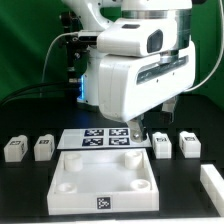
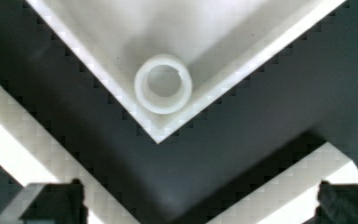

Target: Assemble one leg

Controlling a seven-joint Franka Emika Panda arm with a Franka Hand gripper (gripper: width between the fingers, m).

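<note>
Four small white legs with tags stand in a row on the black table: two at the exterior view's left (image 1: 14, 148) (image 1: 43, 147) and two at its right (image 1: 162, 144) (image 1: 189, 143). The large white square tray-like piece (image 1: 70, 184) lies in front of them. My gripper (image 1: 138, 129) hangs over the tray's near right corner, in front of the legs. In the wrist view a corner of the tray (image 2: 247, 60) with its round socket (image 2: 165, 83) fills the middle. My gripper (image 2: 194, 210) is open and empty, with its dark fingertips (image 2: 43, 205) far apart. No leg shows in the wrist view.
The marker board (image 1: 100, 138) lies flat behind the tray. Another white piece (image 1: 212, 185) sits at the exterior view's right edge. The arm's bulky white body (image 1: 135, 75) hides the middle back. Cables run at the back left.
</note>
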